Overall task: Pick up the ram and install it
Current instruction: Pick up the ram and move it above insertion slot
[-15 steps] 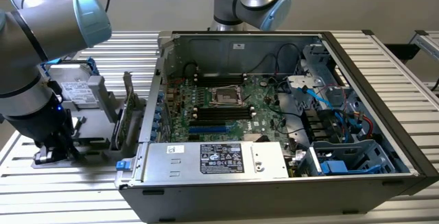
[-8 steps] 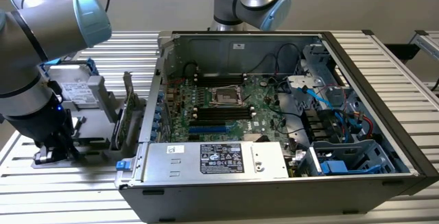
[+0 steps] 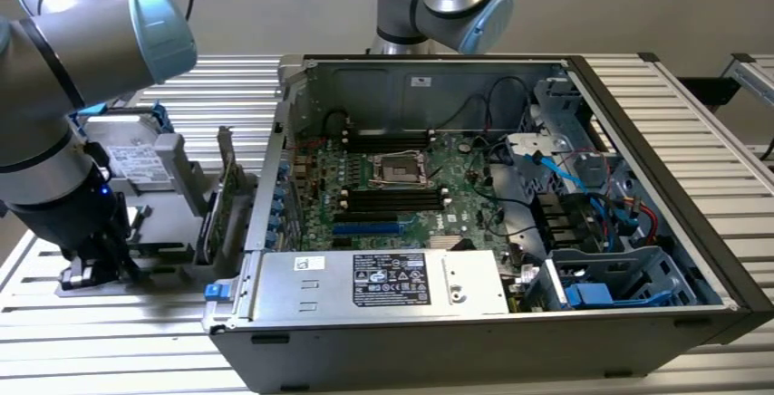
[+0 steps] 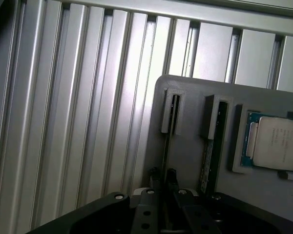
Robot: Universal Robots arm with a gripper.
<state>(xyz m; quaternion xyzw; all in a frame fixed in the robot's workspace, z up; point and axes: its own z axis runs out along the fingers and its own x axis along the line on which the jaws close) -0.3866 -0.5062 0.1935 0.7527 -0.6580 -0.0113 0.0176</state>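
The ram (image 4: 165, 139) stands on edge in a slot of the grey holder (image 4: 188, 161) – the gripper (image 4: 164, 179) sits astride the middle of it (clamped or merely close, I cannot tell). A processor (image 4: 276, 144) lies in the same holder – on the slatted table (image 4: 63, 122).

The case (image 3: 362, 87) is open on top; its black slots (image 3: 390, 200) lie bare, hemmed by the power supply (image 3: 375, 282) and cables (image 3: 563, 173). Bare bench (image 4: 63, 122) lies beside the hand (image 4: 164, 179).
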